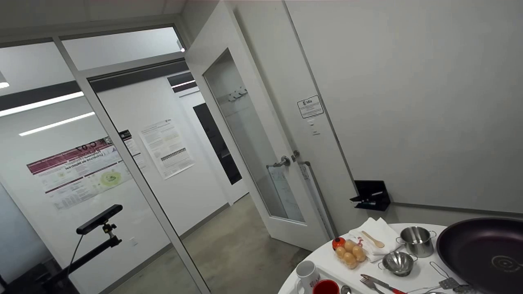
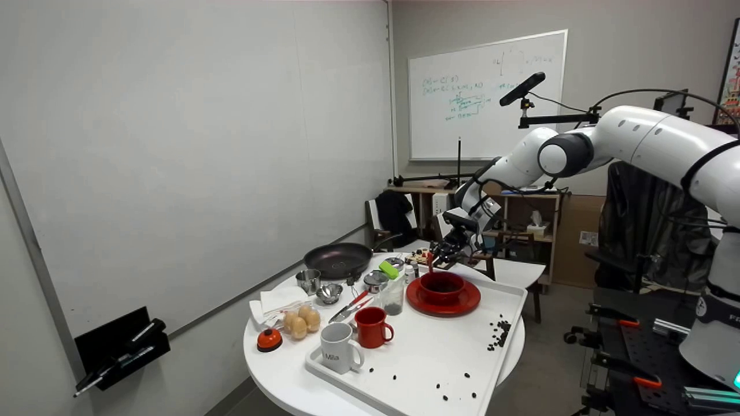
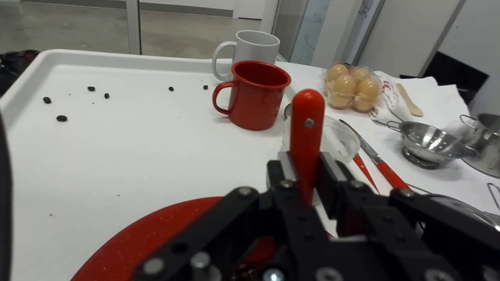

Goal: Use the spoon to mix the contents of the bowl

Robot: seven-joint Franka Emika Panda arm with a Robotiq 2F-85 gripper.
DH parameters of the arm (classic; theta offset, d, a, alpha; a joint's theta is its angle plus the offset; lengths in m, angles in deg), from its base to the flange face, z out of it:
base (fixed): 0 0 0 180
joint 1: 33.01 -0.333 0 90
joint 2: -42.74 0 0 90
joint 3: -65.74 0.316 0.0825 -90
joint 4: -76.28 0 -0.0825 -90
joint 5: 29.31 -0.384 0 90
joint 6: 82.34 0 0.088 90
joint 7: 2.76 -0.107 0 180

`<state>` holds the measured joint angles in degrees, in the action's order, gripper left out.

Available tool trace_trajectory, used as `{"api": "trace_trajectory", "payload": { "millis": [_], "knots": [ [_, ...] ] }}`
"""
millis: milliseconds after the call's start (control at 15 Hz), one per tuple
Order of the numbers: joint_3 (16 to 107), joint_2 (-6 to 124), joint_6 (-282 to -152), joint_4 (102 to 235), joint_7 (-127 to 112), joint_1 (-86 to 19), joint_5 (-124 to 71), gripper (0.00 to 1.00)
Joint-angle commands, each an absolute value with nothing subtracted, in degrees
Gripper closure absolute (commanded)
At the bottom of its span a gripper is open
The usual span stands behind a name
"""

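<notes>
A robot's claw [image 3: 309, 171] clamps a red-handled spoon [image 3: 308, 125], a finger pressed to either side of the handle and its rounded, riveted end standing close to upright above the grip. Just below the claw in an exterior view sits a red bowl [image 2: 442, 296] with dark contents [image 2: 442, 282], set on a red plate [image 2: 471, 296]; in the wrist view the claw covers most of the bowl. The spoon's lower end is hidden, and whether it touches the bowl's contents cannot be told. The plate rests on a white tray [image 3: 136, 156] that, in the wrist view, stretches ahead of the claw and off to its left, dotted with small black pieces [image 3: 61, 118]. Farther ahead of the claw, a red mug [image 3: 258, 101] stands in front of a white mug [image 3: 256, 48]. Just past the claw's grip, behind the handle, shows a clear container [image 3: 343, 136]. Ahead and to the right of the claw, a white worktop [image 2: 277, 375] carries a clear pack of eggs [image 3: 353, 86], a wooden utensil [image 3: 408, 99] on a white cloth [image 3: 441, 93], a red-handled knife [image 3: 390, 175] and a small steel colander [image 3: 431, 138] beside a steel pot [image 3: 488, 140]. A wide dark frying pan [image 2: 338, 263], seen in both exterior views, lies apart from the claw.
</notes>
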<state>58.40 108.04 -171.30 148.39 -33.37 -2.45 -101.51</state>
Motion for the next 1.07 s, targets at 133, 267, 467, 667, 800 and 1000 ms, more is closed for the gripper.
{"api": "trace_trajectory", "payload": {
  "millis": [133, 267, 467, 667, 800, 1000],
  "knots": [
    [58.5, 110.3, -169.7, 146.2, -34.3, 0.8, -106.7, 0.93],
    [58.5, 110.0, -169.6, 146.9, -33.9, 1.6, -107.7, 0.93],
    [58.6, 108.9, -169.4, 148.8, -32.6, 2.5, -108.9, 0.93],
    [58.2, 107.4, -168.8, 151.5, -31.2, 2.7, -108.9, 0.93],
    [57.9, 106.7, -168.2, 153.2, -30.2, 2.0, -108.0, 0.93],
    [57.5, 106.8, -167.2, 154.6, -29.5, 1.1, -107.5, 0.93]
  ]
}}
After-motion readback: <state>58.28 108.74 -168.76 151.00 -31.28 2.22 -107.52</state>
